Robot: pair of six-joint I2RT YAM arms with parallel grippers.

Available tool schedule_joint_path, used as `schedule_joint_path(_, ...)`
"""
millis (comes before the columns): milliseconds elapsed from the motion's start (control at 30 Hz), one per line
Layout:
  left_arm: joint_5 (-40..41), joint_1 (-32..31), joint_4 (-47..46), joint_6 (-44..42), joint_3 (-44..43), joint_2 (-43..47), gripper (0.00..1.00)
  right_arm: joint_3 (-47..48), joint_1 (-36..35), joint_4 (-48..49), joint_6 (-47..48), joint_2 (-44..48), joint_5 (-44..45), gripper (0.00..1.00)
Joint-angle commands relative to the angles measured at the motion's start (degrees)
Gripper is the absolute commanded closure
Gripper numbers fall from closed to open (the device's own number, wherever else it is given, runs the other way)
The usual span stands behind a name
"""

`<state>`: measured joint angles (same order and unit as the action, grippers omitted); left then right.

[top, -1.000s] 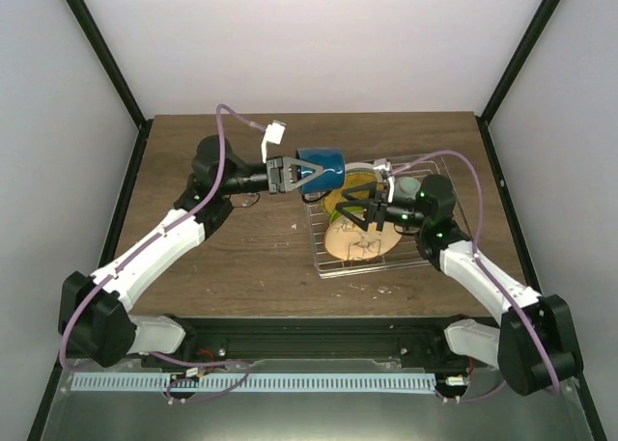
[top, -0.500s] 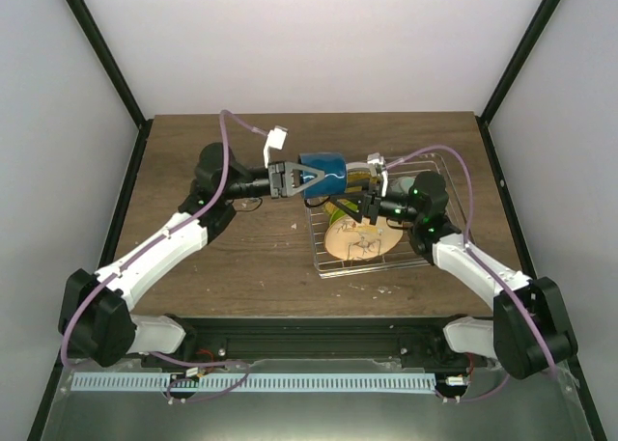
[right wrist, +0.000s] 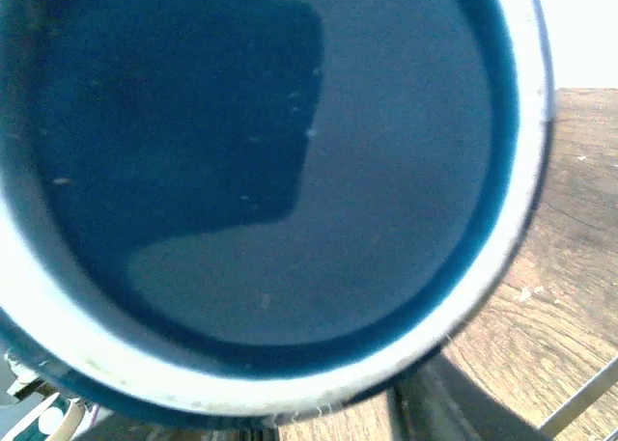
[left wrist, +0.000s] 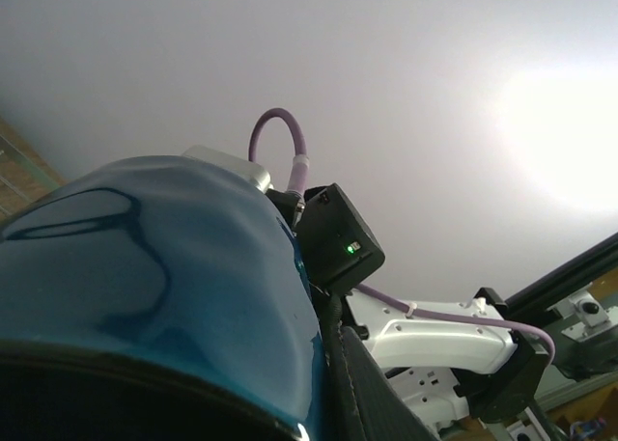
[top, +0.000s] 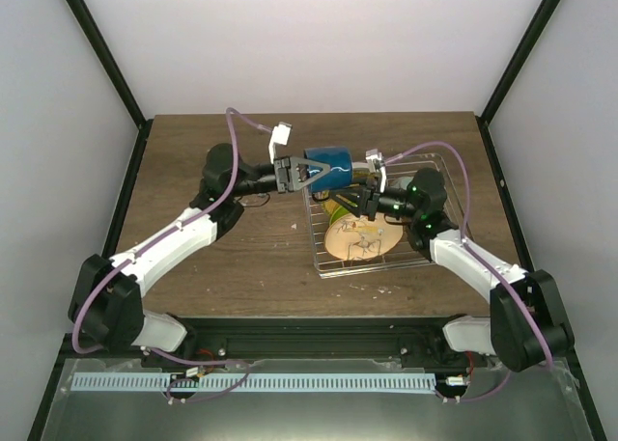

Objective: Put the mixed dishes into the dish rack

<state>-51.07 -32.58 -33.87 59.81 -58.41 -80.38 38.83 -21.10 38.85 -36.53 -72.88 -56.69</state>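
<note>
The left arm (top: 174, 238) runs from its base up the left side of the table (top: 241, 267), bends at the elbow and turns its wrist rightward. This aims the left gripper (top: 311, 173) straight across at the other arm. Its fingers are clamped on the dark blue mug (top: 333, 161), which lies on its side just ahead of the fingertips, with its round end facing away from the hand. In the left wrist view the mug (left wrist: 145, 267) fills the lower left, close against the camera. The other arm's wrist, with a green light, sits right beyond it.

The right arm (top: 473, 262) comes in from the opposite side, its forearm over the dish rack (top: 459, 185). The right gripper (top: 364, 199) faces the left hand with its tips at the mug's far end. In the right wrist view the mug's circular end (right wrist: 270, 171), blue with a pale ring, takes up nearly the whole picture, and one dark finger shows at the lower edge. I cannot tell whether those jaws grip the mug or only stand beside it.

The rack lies on the table, just right of the left hand and nearer the bases, and the mug is over its far left corner. A tan plate with a drawing (top: 355, 240) leans in the rack's near end. Yellow and lime green plates (top: 340, 207) stand behind it, directly under the right gripper. A purple cable (top: 237, 123) arches over the left wrist.
</note>
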Motion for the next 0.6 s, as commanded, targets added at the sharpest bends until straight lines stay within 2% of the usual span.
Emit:
schedule_joint_path(0, -1.2, -1.4, -5.8, 0.7, -0.7, -0.4, 1.00, 4.1, -0.8, 3.6, -0.4, 0.2, -0.1, 0.62)
schedule_joint_path(167, -1.3, -1.4, -5.9, 0.8, -0.6, -0.7, 1.00, 4.4, -0.8, 1.8, 1.1, 1.0, 0.6, 0.84)
schedule_joint_path(267, -1.3, -1.4, -5.9, 0.8, -0.5, -0.7, 1.00, 4.6, -0.8, -0.8, 2.5, 1.6, 1.9, 0.93)
schedule_joint_path(433, -1.4, -1.4, -6.1, 0.7, 0.1, -1.1, 0.98, 4.6, -0.8, -2.3, 3.9, 2.9, 3.3, 0.99)
schedule_joint_path(567, -1.4, -1.4, -6.7, 0.6, 1.7, -1.8, 0.82, 4.5, -0.7, -4.0, 5.2, 4.1, 5.5, 0.99)
